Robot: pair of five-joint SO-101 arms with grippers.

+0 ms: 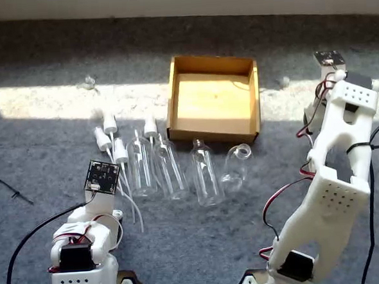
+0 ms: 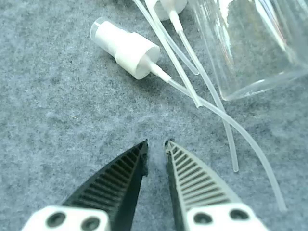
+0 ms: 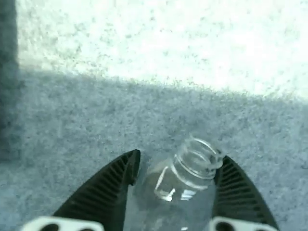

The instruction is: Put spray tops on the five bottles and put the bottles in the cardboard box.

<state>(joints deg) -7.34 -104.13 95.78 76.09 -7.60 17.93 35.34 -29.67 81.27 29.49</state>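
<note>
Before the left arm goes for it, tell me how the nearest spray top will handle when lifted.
The spray top looks small and plastic, so probably light. Its thin tube curves along the carpet, so likely floppy. Being round, it may roll if nudged.

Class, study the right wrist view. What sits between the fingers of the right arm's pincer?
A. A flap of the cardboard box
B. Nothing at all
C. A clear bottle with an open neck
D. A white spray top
C: the right wrist view shows a clear bottle, its threaded neck uncapped, standing between the two fingers of the right pincer.
</note>
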